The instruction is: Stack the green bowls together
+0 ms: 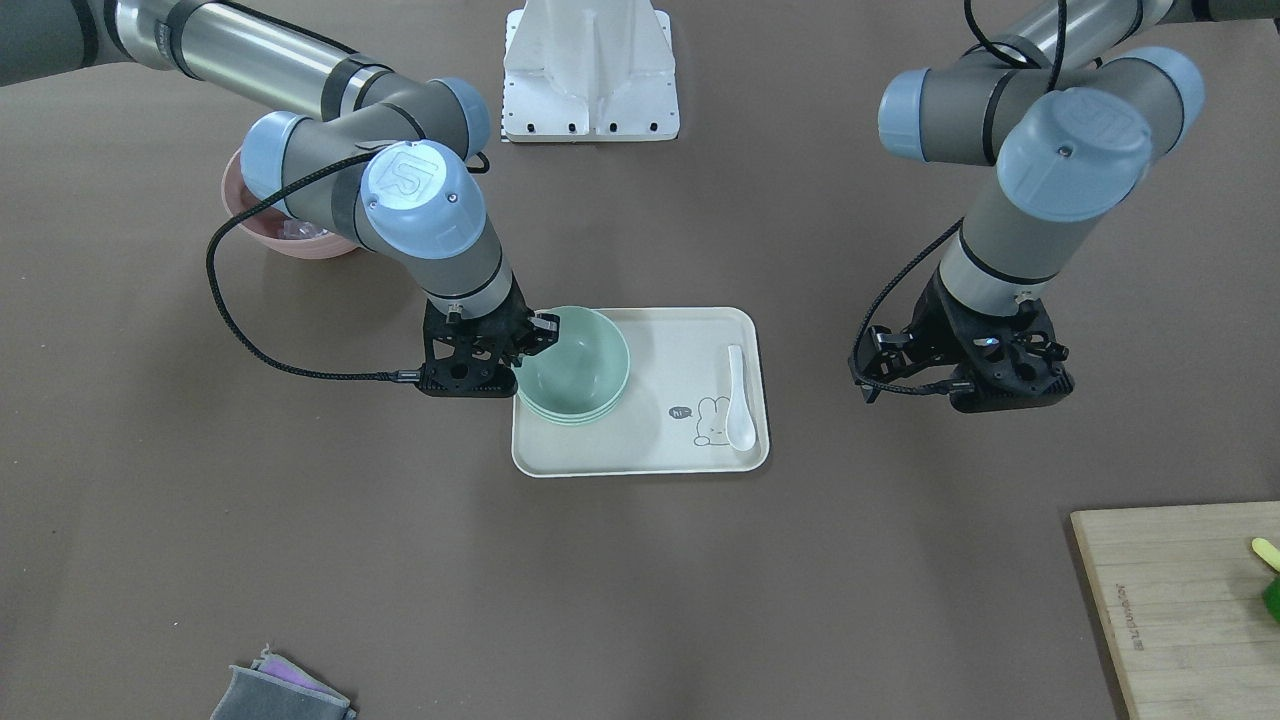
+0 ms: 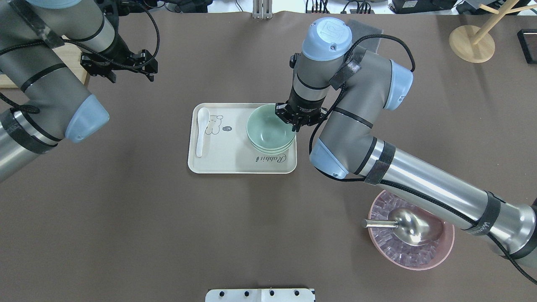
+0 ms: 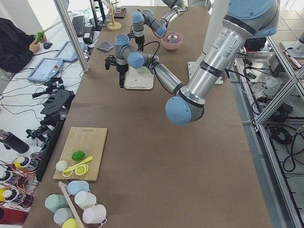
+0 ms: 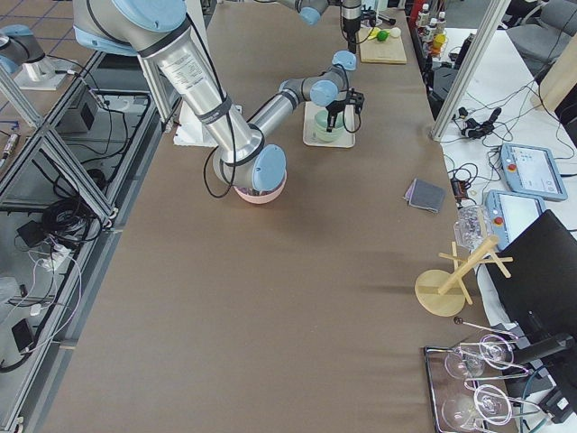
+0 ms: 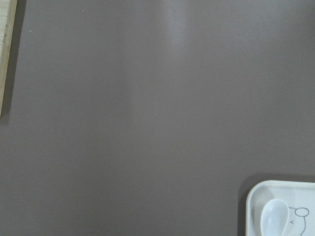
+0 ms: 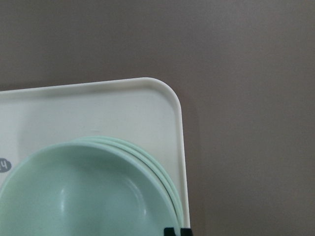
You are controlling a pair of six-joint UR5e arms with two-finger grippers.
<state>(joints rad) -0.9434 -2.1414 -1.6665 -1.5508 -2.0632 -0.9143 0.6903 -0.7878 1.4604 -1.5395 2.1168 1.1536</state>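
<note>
Three pale green bowls (image 1: 575, 365) sit nested in one stack on the robot's right half of a cream tray (image 1: 700, 460). The stack also shows in the overhead view (image 2: 268, 132) and the right wrist view (image 6: 88, 196). The top bowl sits slightly off-centre from the two under it. My right gripper (image 1: 530, 335) points down at the stack's outer edge, its fingers closed on the top bowl's rim (image 6: 173, 216). My left gripper (image 2: 126, 71) hangs open and empty over bare table, well away from the tray.
A white spoon (image 1: 738, 395) lies on the tray's other half. A pink bowl (image 2: 444, 247) with ice and a metal scoop (image 2: 402, 226) sits under my right arm. A wooden cutting board (image 1: 1180, 600) and a grey cloth (image 1: 280, 690) lie near the operators' edge.
</note>
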